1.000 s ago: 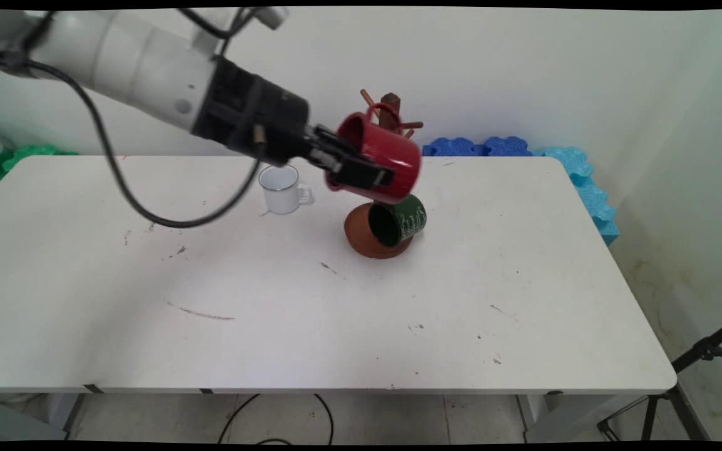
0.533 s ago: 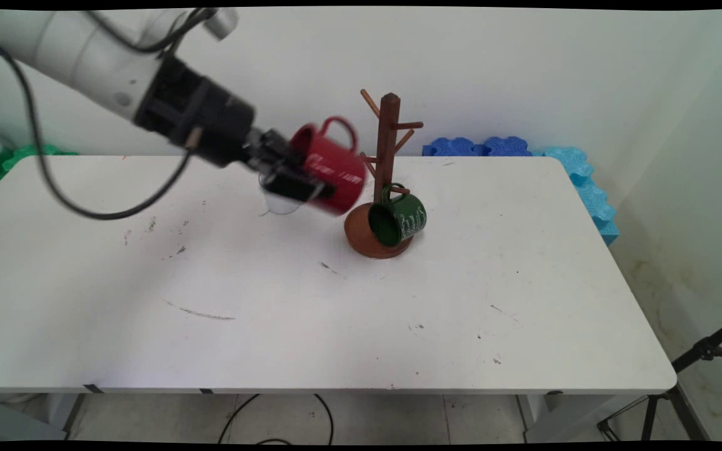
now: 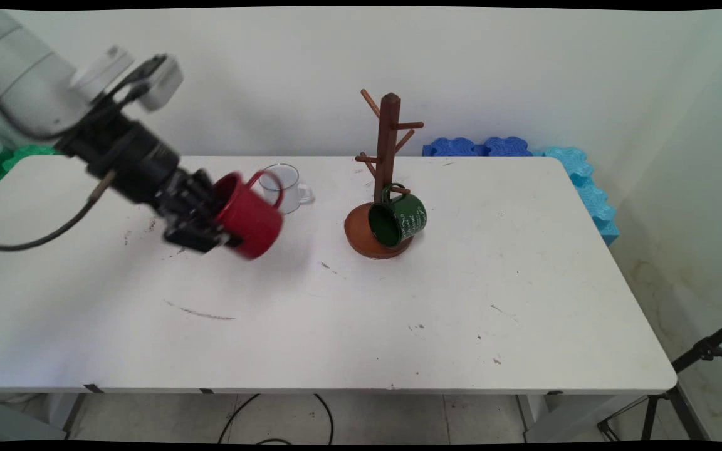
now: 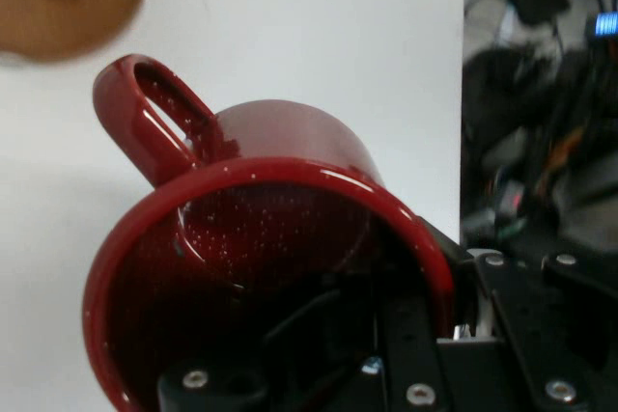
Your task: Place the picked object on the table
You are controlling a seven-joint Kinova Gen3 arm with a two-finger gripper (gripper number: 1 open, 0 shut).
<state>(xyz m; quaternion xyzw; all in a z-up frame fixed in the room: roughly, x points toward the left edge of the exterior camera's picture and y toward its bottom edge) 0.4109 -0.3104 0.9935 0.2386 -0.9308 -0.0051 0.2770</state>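
My gripper (image 3: 210,219) is shut on the rim of a red mug (image 3: 249,216), carried tilted on its side above the left middle of the white table (image 3: 336,313), handle up. In the hand view the red mug (image 4: 261,238) fills the picture, its mouth towards the camera, one finger inside and one outside the wall on the right. A small white mug (image 3: 281,180) stands just behind it. To the right stands a brown wooden mug tree (image 3: 386,163) with a green mug (image 3: 397,219) hanging on a low peg.
Blue foam mats (image 3: 524,153) lie behind the table's far right corner, green ones (image 3: 16,160) at the far left. A black tripod (image 3: 693,369) stands at the lower right. The mug tree's round base (image 4: 58,7) shows at the hand view's top left.
The arm has swung left and down with the red mug, from up at the mug tree's pegs to low over the table's left middle. The white mug has come back into sight.
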